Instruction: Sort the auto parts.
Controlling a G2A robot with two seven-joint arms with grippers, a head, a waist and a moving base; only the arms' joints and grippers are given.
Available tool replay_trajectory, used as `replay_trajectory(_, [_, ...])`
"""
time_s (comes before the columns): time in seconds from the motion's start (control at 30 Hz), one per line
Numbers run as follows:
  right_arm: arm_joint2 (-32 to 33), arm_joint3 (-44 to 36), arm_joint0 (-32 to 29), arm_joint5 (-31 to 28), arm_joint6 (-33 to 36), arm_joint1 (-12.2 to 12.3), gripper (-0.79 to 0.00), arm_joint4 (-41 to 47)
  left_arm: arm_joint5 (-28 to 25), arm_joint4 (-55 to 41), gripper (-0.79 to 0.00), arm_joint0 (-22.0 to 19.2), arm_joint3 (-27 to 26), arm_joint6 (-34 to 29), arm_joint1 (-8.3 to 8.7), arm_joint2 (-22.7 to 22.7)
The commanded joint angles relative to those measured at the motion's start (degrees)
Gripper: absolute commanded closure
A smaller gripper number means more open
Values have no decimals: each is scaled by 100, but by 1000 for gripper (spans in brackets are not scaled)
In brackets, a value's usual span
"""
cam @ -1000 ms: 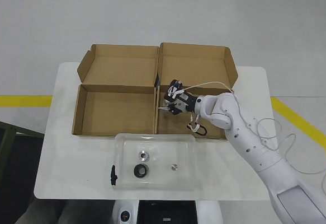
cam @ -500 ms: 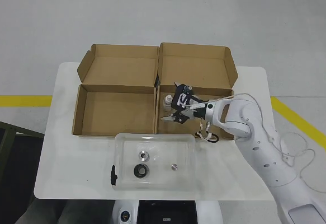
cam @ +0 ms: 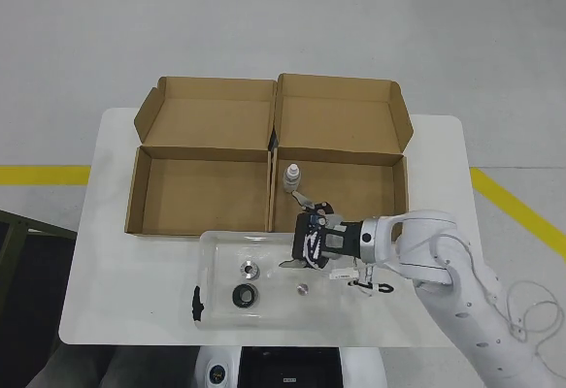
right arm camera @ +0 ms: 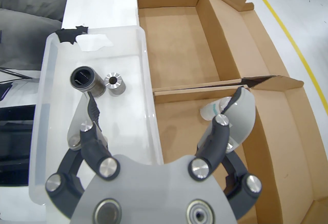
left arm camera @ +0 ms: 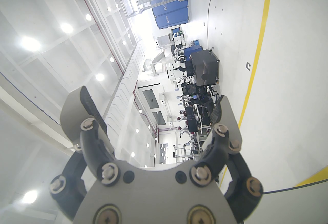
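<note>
A clear plastic bin [cam: 226, 318] at the table's front holds a black linear bearing [cam: 247, 295] [right arm camera: 84, 80], a silver collet [cam: 249, 269] [right arm camera: 114, 82] and a small silver part [cam: 302, 288]. A small white part [cam: 290, 176] [right arm camera: 212, 110] lies in the right cardboard box [cam: 360, 194] [right arm camera: 184, 127]. My right gripper [cam: 295, 233] [right arm camera: 166, 101] hangs open and empty above the bin's back edge, one finger over the bin, the other over the box. My left gripper [left arm camera: 153, 104] is open with nothing in it, facing the room.
The left cardboard box [cam: 200, 194] [right arm camera: 179, 42] is empty, with its lid flaps standing open at the back. A scrap of black tape [cam: 197, 303] [right arm camera: 70, 33] sticks to the bin's left rim. Bare white table lies left and right of the bin.
My right gripper has drawn back from inside the right box toward the bin, leaving the white part lying in the box.
</note>
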Motion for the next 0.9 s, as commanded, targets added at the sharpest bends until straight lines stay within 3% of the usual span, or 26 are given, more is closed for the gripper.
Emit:
replay_trajectory(0.0, [-24,-97,-119,-38,42,22,-785,-20,0,0,-785,0,0,0,0,0])
replay_trajectory(0.87, [-286,-631,-787,-207,380,240,-785,-1098,0,0,-785,0,0,0,0,0])
